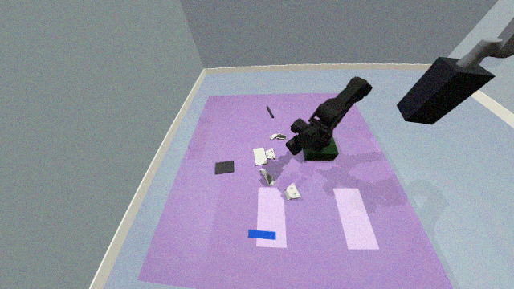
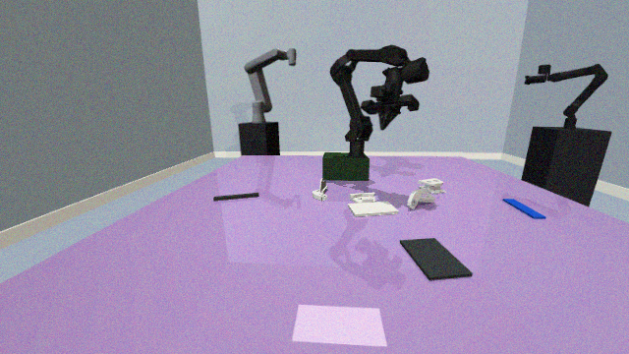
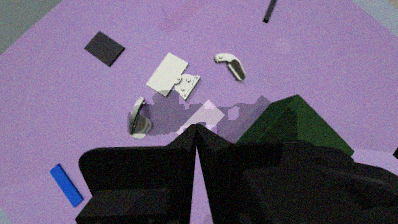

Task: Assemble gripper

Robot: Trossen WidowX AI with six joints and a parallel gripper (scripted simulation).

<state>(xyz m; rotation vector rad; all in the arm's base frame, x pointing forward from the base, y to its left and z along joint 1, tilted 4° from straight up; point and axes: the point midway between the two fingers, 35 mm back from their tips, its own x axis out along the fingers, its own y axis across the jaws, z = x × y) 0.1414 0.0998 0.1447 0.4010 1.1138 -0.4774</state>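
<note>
The white gripper base (image 1: 259, 157) (image 2: 372, 209) (image 3: 167, 74) lies flat, its smaller section with small pins at one edge. One white jaw with a dark pad (image 1: 267, 177) (image 2: 421, 199) (image 3: 141, 126) lies on one side of it. The other jaw (image 1: 278, 136) (image 2: 319, 195) (image 3: 237, 68) lies on the opposite side. Both are apart from the base. The white housing plate (image 1: 292, 193) (image 2: 430, 184) lies beyond the first jaw; the gripper hides it in the wrist view. My gripper (image 2: 383, 128) (image 3: 195, 128) is shut and empty, high above the table. The arm hides its fingertips in the top view.
A dark flat slab (image 1: 224, 167) (image 2: 435, 259) (image 3: 104, 48), a blue bar (image 1: 262, 234) (image 2: 524, 208) (image 3: 66, 185) and a thin black bar (image 1: 270, 111) (image 2: 236, 197) (image 3: 269, 11) lie around the parts. The arm stands on a dark green block (image 1: 321, 155) (image 2: 345, 167) (image 3: 300, 120).
</note>
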